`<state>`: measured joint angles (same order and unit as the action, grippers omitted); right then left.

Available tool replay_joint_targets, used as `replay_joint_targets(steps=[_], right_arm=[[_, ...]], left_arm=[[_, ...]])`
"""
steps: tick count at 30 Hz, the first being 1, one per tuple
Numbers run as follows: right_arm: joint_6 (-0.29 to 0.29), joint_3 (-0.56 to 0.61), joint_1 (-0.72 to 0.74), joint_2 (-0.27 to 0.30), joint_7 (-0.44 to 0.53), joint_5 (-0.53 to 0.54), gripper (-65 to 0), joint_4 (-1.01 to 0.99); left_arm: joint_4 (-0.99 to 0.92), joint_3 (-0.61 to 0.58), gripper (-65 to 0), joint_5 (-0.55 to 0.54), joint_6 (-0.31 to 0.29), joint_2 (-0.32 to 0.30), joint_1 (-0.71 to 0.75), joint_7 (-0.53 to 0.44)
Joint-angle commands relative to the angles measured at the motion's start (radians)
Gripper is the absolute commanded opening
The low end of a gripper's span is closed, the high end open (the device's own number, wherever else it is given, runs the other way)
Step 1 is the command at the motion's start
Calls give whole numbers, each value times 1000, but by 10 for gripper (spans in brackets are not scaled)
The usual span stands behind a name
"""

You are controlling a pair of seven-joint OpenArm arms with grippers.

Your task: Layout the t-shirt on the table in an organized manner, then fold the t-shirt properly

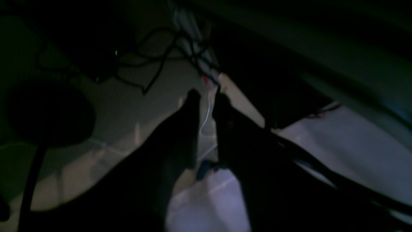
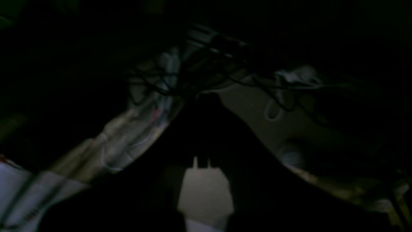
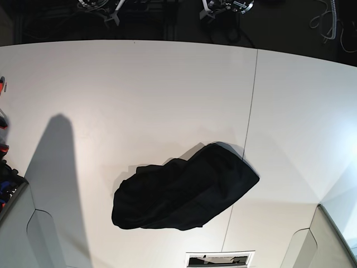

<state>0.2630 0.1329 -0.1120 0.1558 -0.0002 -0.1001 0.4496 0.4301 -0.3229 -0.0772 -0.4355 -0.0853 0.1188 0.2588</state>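
The black t-shirt (image 3: 184, 192) lies crumpled in a loose heap on the white table (image 3: 139, 95), front of centre, plain side showing, across a panel seam. Both grippers show at the top of the base view. In the dim left wrist view my left gripper (image 1: 207, 95) is a dark silhouette with a narrow gap between its fingers, holding nothing. In the very dark right wrist view my right gripper (image 2: 202, 100) has its fingertips meeting, and it is empty. Both wrist views look at a floor with cables, away from the shirt.
A dark seam (image 3: 251, 111) runs front to back through the table. Grey arm mounts sit at the front left (image 3: 28, 234) and front right (image 3: 329, 240) corners. Stands and cables (image 3: 223, 11) lie beyond the far edge. Red and blue items (image 3: 4, 167) sit at the left edge.
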Motion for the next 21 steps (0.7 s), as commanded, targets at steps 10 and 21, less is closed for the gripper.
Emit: replay_joint_targets(steps=[10, 21], right_arm=[[26, 0, -339, 179, -61, 31, -650, 515], [24, -33, -704, 382, -66, 109, -650, 1107]], left_arm=[[635, 203, -498, -66, -55, -108, 285, 80], [1214, 420, -498, -144, -59, -117, 620, 120]])
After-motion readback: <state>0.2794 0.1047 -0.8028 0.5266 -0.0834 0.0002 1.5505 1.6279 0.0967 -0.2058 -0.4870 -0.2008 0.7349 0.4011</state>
